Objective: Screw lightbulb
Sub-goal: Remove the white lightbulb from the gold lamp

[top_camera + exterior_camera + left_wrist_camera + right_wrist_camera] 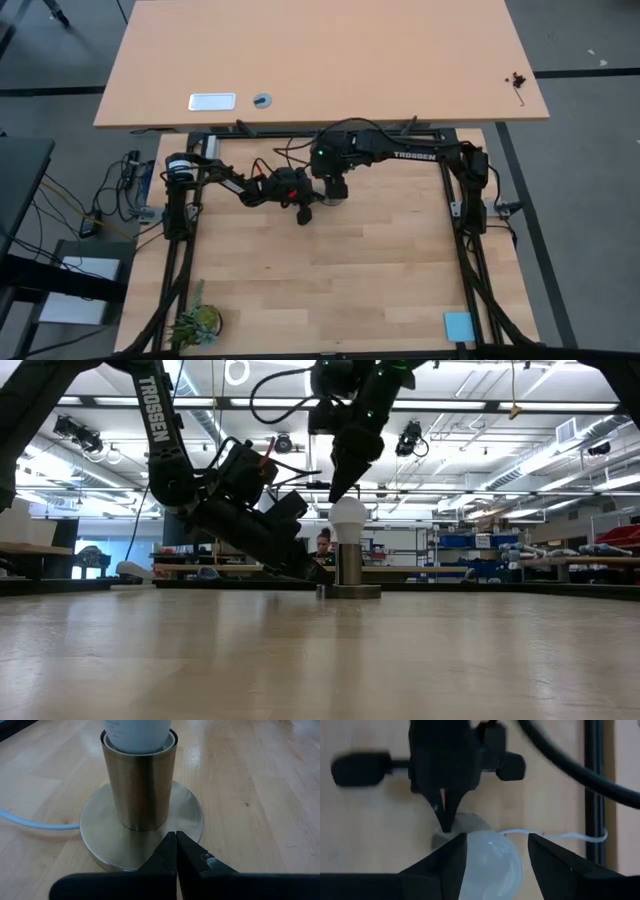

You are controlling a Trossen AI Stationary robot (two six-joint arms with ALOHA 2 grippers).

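Note:
The white lightbulb point(348, 516) stands upright with its narrow end in a metal socket tube point(139, 785) on a round base point(100, 840). A white cord point(30, 822) leads away from the base. My right gripper point(492, 857) is open and points down. Its fingers stand on either side of the bulb's top point(490, 860); in the low view their tips point(336, 490) are just above it. My left gripper point(176, 840) is shut, its tips on the base. In the high view both grippers meet near the table's far middle point(318, 198). My left gripper has its shut fingertips point(176, 840) on the top face of the socket's round base point(165, 827), close to its rim. It comes slanting down from the table's left point(285, 555). The base lies flat on the table. My right gripper: I cannot tell whether a finger touches the bulb.
A small green plant point(195, 322) stands at the near left corner and a blue pad point(458, 325) lies at the near right. A second, lighter table point(320, 60) stands beyond the far edge. A person point(322, 545) shows in the room behind.

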